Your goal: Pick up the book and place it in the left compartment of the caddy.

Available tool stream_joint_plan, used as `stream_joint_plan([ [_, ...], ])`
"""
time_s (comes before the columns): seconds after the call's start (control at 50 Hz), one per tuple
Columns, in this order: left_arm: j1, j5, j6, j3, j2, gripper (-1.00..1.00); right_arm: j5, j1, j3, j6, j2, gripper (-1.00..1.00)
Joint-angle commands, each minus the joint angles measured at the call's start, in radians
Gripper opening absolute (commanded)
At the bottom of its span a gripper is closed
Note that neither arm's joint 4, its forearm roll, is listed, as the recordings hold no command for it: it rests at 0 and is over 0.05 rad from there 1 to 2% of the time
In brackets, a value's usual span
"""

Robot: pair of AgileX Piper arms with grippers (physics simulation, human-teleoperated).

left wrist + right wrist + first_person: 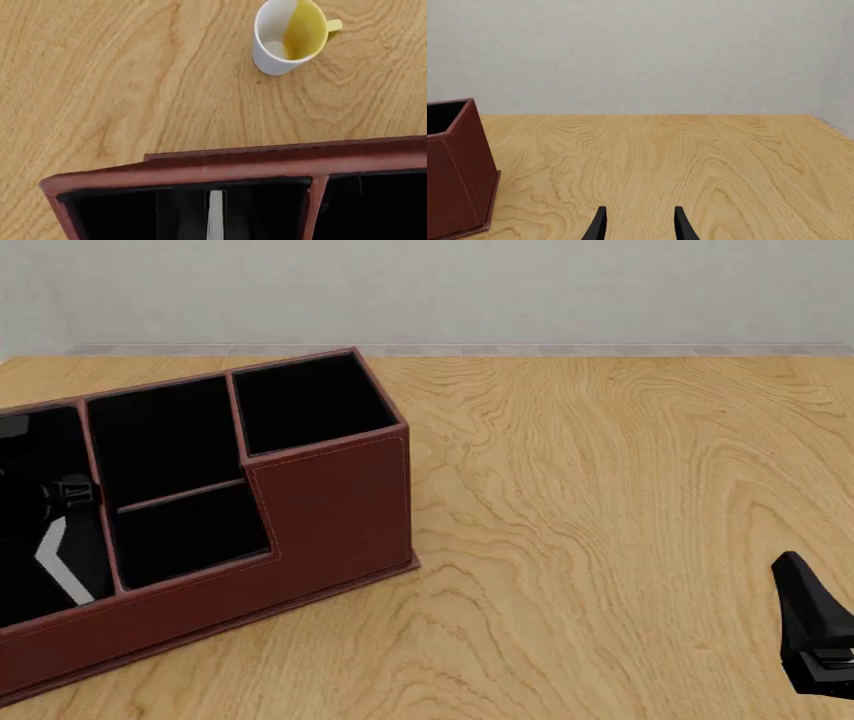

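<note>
Now | book (60,560) stands on edge, white pages showing, inside left compartment (20,455) of caddy (334,510), so placing looks done | left pincer: cannot tell its state, only dark parts there | right pincer (638,225) spread, idle low over desk (614,540), well apart

The table (614,500) has a light wooden top with a strong curved grain that runs across all of it. Behind its far edge stands a plain wall (534,290) of pale grey colour, with a slightly rough surface and a thin lighter strip along its foot. The light is soft and even, with no hard shadows. A white mug (291,35), yellow inside, stands upright on the wood.
</note>
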Motion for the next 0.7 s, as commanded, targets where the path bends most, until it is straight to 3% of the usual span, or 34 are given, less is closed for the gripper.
stream_joint_plan([
  [0.02,0.004,0.002,0.012,-0.004,0.002,1.0,-0.002,0.0,0.002,0.0,0.0,1.0],
  [0.3,0.011,0.033,0.019,-0.007,-0.034,1.0,-0.002,0.0,0.002,0.001,0.0,1.0],
  [0.7,0.004,0.196,0.034,-0.027,-0.218,1.0,-0.002,0.001,0.002,0.0,0.0,1.0],
])
